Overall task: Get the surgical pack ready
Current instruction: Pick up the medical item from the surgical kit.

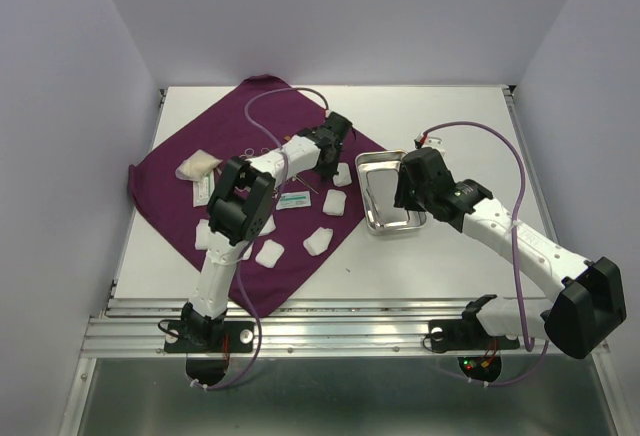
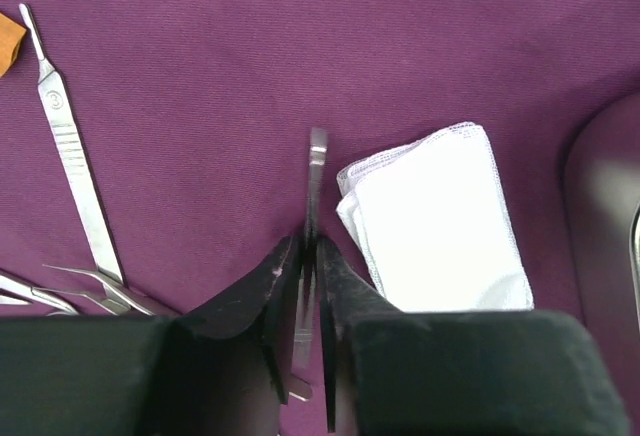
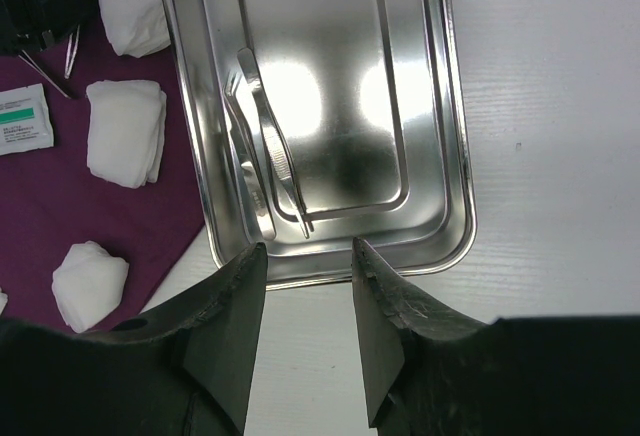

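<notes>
Your left tool (image 2: 310, 246) clamped on thin instrument (image 2: 317, 156) beside gauze (image 2: 435, 221): lift straight, keep level toward tray (image 3: 453, 156). Right tool (image 3: 308, 251) open, empty, over tray rim.

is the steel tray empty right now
No, a pair of metal forceps lies inside the steel tray, along its left side in the right wrist view.

free: table (image 1: 480, 136) right of tray (image 1: 363, 191) | obstacles: gauze pads (image 1: 318, 241) on cloth (image 1: 270, 116)
</notes>
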`<move>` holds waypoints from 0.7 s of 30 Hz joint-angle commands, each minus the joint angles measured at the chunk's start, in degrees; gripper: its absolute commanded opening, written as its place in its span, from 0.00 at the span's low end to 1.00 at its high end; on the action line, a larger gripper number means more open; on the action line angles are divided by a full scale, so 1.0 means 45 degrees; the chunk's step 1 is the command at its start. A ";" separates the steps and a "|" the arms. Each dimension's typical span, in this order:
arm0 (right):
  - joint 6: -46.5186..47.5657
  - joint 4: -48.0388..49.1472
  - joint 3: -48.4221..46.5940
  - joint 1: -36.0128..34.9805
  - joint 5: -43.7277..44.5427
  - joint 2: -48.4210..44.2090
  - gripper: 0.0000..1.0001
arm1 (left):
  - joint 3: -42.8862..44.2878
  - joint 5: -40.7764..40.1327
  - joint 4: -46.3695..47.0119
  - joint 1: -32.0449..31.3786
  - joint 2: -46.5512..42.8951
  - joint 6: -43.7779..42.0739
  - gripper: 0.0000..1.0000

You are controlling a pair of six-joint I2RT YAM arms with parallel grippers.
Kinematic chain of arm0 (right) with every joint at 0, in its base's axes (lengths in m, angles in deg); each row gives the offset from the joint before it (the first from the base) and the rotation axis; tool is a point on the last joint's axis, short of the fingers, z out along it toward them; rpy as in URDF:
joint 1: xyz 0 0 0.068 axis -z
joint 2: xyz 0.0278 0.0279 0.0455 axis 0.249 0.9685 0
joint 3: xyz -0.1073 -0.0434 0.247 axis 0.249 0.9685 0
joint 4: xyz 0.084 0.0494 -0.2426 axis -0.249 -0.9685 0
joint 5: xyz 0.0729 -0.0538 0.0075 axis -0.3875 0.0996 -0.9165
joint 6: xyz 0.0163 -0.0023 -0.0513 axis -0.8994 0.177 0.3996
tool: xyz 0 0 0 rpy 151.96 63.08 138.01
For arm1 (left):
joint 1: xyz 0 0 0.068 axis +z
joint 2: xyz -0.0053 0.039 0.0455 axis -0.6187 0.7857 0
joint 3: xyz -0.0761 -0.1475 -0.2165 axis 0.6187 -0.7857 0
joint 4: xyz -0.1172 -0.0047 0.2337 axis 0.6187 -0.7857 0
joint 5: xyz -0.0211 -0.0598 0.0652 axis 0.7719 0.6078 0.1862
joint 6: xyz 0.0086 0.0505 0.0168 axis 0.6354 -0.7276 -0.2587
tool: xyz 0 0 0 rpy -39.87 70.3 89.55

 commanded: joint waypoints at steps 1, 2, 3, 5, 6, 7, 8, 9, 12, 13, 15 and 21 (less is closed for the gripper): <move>-0.0160 0.0078 -0.0004 -0.0056 0.0186 -0.0314 0.45 | 0.0673 -0.0468 -0.0525 0.0005 0.0027 -0.0225 0.22; -0.0160 0.0077 -0.0004 -0.0056 0.0186 -0.0314 0.45 | 0.0712 -0.0546 -0.0545 0.0005 -0.0167 -0.0225 0.21; -0.0160 0.0077 -0.0005 -0.0056 0.0186 -0.0334 0.45 | 0.0751 -0.0701 -0.0526 0.0005 -0.0285 -0.0187 0.19; -0.0160 0.0058 -0.0024 -0.0056 0.0186 -0.0354 0.45 | 0.0907 -0.0918 -0.0506 0.0005 -0.0597 -0.0206 0.17; -0.0160 0.0039 -0.0043 -0.0056 0.0186 -0.0354 0.45 | 0.0985 -0.1073 -0.0506 0.0005 -0.0676 -0.0206 0.15; -0.0160 0.0038 -0.0044 -0.0056 0.0205 -0.0373 0.45 | 0.1063 -0.1383 -0.0525 0.0005 -0.0734 -0.0264 0.15; -0.0160 0.0038 -0.0063 -0.0056 0.0186 -0.0373 0.45 | 0.1161 -0.1541 -0.0564 0.0005 -0.0793 -0.0303 0.14; -0.0160 0.0019 -0.0102 -0.0056 0.0186 -0.0373 0.45 | 0.1394 -0.1659 -0.0642 0.0024 -0.0832 -0.0323 0.11; -0.0180 -0.0040 -0.0102 -0.0056 0.0205 -0.0412 0.45 | 0.1882 -0.1992 -0.1012 0.0024 -0.0891 -0.0323 0.10; -0.0180 -0.0078 -0.0102 -0.0056 0.0244 -0.0489 0.45 | 0.1942 -0.1934 -0.1052 0.0024 -0.0949 -0.0226 0.06; -0.0199 -0.0098 -0.0083 -0.0056 0.0283 -0.0548 0.45 | 0.2001 -0.1740 -0.1169 0.0005 -0.1320 -0.0031 0.05; -0.0491 -0.0176 -0.0063 -0.0056 0.0556 -0.0763 0.45 | 0.1224 -0.0235 -0.0743 -0.0559 -0.2938 0.1957 0.00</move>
